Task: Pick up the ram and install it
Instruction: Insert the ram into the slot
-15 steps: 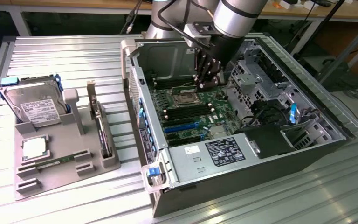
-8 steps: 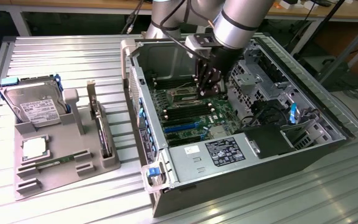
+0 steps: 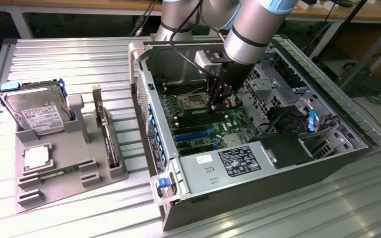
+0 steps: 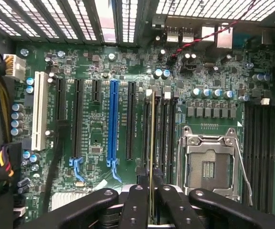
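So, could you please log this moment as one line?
jaws: shut on ram | ram: edge-on over memory slots, beside CPU socket | seated: unclear

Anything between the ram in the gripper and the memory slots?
Nothing visible. The ram, held by the gripper, sits edge-on directly over the memory slots beside the processor socket; no cable crosses there.

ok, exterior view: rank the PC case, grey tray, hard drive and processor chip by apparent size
Largest to smallest:
1. PC case
2. grey tray
3. hard drive
4. processor chip
The gaps are clear, so nearness to the camera does not change the order.
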You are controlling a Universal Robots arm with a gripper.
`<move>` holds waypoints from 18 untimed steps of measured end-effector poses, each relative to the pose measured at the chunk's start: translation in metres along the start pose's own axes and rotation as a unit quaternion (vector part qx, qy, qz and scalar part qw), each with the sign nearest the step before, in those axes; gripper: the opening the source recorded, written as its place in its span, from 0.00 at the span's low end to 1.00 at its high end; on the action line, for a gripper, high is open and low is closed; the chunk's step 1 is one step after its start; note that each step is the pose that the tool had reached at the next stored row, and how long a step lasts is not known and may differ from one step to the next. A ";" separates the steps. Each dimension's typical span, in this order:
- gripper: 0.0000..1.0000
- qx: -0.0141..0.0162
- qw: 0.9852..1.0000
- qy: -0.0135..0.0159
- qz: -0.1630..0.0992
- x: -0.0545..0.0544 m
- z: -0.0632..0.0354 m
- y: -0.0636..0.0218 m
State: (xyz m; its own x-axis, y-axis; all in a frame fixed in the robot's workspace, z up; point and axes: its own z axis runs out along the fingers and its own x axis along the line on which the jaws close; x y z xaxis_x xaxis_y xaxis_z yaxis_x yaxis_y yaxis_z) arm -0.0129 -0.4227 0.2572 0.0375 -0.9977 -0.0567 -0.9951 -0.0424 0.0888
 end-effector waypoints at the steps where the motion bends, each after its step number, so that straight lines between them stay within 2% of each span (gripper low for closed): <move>1: 0.14 0.000 1.000 0.000 0.000 0.000 0.0031 -0.0003; 3: 0.14 0.000 1.000 0.000 0.000 0.000 0.0038 -0.0003; 7: 0.14 0.000 1.000 0.000 0.000 0.001 0.0180 -0.0012; 10: 0.14 0.000 1.000 0.000 0.000 0.001 0.0233 -0.0016; 18: 0.14 0.000 1.000 0.000 0.000 0.001 0.0273 -0.0021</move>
State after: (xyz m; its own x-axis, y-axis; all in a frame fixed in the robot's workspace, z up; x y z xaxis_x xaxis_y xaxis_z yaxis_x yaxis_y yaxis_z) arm -0.0132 -0.4222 0.2299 0.0377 -0.9977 -0.0566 -0.9951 -0.0426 0.0887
